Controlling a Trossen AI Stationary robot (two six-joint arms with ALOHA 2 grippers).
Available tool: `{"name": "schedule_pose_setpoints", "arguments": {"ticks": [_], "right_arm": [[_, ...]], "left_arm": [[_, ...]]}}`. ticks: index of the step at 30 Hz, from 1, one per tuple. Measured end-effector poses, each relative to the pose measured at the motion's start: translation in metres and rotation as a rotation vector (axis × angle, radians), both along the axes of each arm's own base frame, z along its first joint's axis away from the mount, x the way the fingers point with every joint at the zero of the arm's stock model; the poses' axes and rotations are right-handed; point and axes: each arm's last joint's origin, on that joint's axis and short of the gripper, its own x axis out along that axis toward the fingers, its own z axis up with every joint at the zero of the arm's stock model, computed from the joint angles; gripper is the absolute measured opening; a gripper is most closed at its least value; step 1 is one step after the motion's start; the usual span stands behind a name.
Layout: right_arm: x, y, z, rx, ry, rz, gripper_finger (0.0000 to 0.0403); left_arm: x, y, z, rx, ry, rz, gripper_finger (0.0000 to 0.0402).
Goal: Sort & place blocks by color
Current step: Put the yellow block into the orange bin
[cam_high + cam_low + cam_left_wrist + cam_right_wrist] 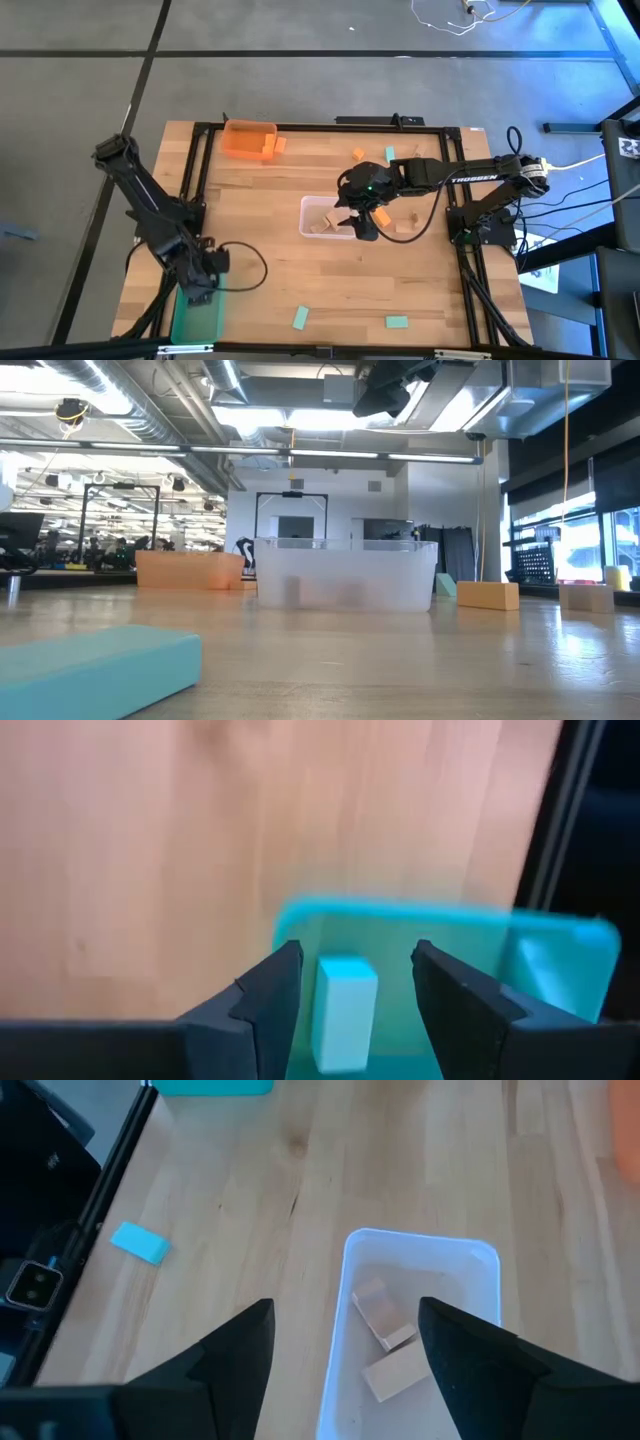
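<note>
My left gripper [355, 952] [198, 285] hangs open over the green bin [560, 960] [195, 315] at the table's near left corner. A mint block [345, 1010] in the bin shows between its fingers without touching them. My right gripper [345, 1308] [358, 220] is open above the right end of the clear bin [470, 1255] [305, 205], which holds tan blocks [385, 1325]. Loose on the table lie two mint blocks [300, 318] [397, 322], an orange block [381, 216] and a tan block [405, 228].
The orange bin [248, 140] stands at the far left, with an orange block [280, 145] beside it. Another orange block [357, 154] and a mint block [389, 154] lie near the far edge. A black frame [190, 180] borders the table. Bare wood lies between the bins.
</note>
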Motion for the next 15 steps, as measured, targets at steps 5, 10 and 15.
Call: {"name": "schedule_pose_setpoints", "arguments": {"ticks": [5,10,15], "right_arm": [[-0.003,-0.002,-0.002,0.086,0.060,-0.101,0.0248],[-0.003,-0.001,-0.002,0.156,0.082,-0.175,0.0248],[-0.003,0.002,-0.002,0.193,0.088,-0.210,0.0248]], "left_arm": [[0.002,0.016,0.015,0.005,-0.116,0.039,0.0181],[0.003,0.029,0.022,0.039,-0.188,0.024,0.0181],[0.005,0.038,0.025,0.093,-0.233,-0.005,0.0181]]}}
